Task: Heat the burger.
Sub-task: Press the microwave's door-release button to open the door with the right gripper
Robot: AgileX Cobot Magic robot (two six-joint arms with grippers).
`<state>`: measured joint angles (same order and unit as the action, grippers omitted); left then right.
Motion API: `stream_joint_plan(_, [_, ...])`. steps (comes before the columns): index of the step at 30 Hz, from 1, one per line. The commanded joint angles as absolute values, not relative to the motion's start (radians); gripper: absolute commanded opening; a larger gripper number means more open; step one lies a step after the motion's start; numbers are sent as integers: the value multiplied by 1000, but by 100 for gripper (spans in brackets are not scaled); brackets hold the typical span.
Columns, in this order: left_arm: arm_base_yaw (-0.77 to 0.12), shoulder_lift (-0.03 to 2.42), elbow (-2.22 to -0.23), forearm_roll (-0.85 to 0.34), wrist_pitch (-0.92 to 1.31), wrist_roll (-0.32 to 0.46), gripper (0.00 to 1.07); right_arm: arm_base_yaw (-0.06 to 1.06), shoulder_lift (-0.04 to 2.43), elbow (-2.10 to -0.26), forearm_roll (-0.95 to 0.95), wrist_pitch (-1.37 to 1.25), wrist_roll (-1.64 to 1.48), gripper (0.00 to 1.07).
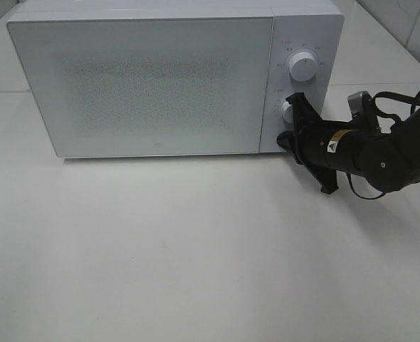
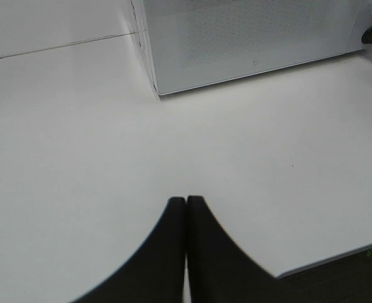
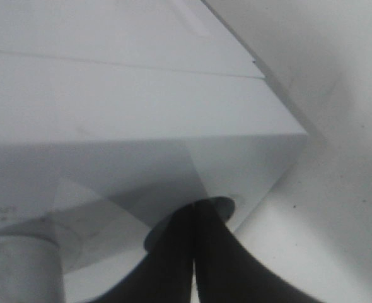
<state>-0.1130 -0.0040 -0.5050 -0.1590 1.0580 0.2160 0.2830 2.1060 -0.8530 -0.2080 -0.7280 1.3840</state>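
Black right fingers (image 3: 173, 252) pressed together, tips at lower knob (image 1: 286, 112) of white microwave (image 1: 153, 78), probably to open the door. Left fingers (image 2: 173, 240) together too, parked over tabletop (image 2: 79, 126), out of the way. Burger unseen, presumably shut inside microwave.

White microwave (image 1: 178, 78), grey-speckled door (image 1: 140, 84); white table (image 1: 196, 271); black right gripper (image 1: 290, 120)

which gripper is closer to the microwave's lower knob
Right. The right gripper is tip-first at the lower knob on the control panel. The left gripper is over the table, out in front of the microwave's other end, well away.
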Motion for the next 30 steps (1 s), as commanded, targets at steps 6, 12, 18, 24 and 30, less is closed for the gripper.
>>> stream_joint_plan(6, [-112, -25, -505, -158, 1045, 210, 0, 270, 2086, -920, -185, -883, 1381, 0])
stream_joint_plan(12, [-112, -25, -505, -158, 1045, 210, 0, 270, 2086, -956, -226, -858, 1378, 0])
stream_joint_plan(18, [-112, -25, -505, -158, 1045, 210, 0, 270, 2086, -969, -229, -856, 1379, 0])
stream_joint_plan(24, [-112, -25, -505, -158, 1045, 210, 0, 270, 2085, -964, -251, -843, 1382, 0])
stream_joint_plan(30, [-112, -25, -505, -158, 1045, 210, 0, 270, 2083, -964, -316, -832, 1397, 0])
